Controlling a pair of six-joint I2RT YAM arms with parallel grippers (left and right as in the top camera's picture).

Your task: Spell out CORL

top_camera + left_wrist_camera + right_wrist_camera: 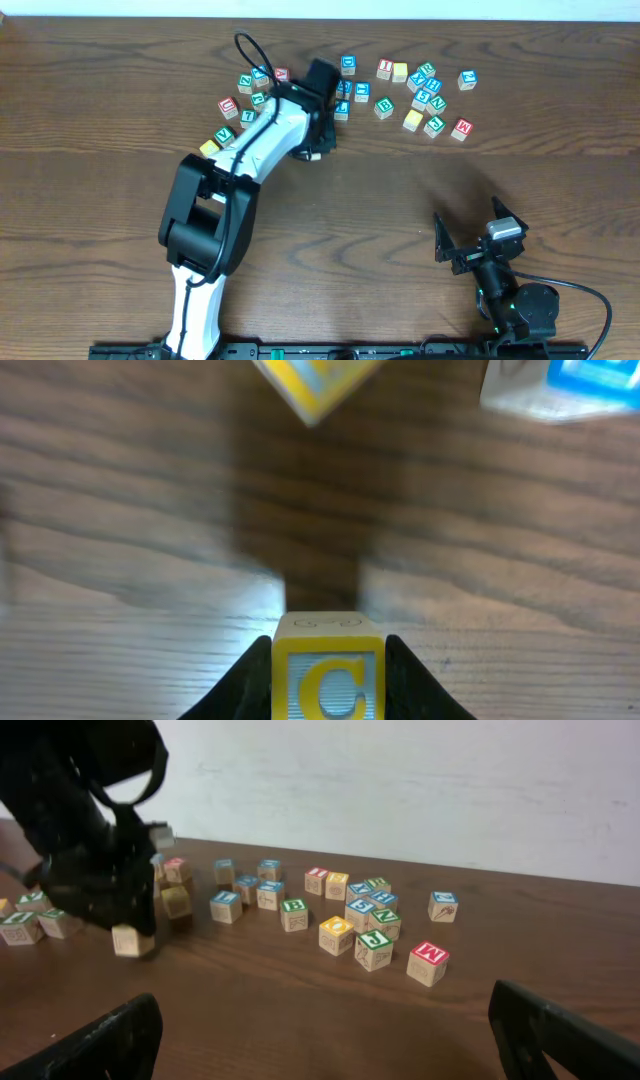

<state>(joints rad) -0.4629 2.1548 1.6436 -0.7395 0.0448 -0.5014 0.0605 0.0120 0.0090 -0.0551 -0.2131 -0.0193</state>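
My left gripper (314, 150) is shut on a wooden block with a yellow C (328, 678), held between the two black fingers (328, 700) low over the table. The same block shows in the right wrist view (132, 941) under the dark left arm. It is just in front of the scattered letter blocks (420, 95) at the back of the table. My right gripper (478, 238) is open and empty near the front right, its fingers wide apart (330, 1035). I cannot make out which blocks carry O, R and L.
Two loose groups of blocks lie at the back: one on the left (240, 105), one at centre-right, ending in a red M block (461, 128) (429, 963). A yellow block (315, 382) and a blue block (590, 385) lie just beyond the held block.
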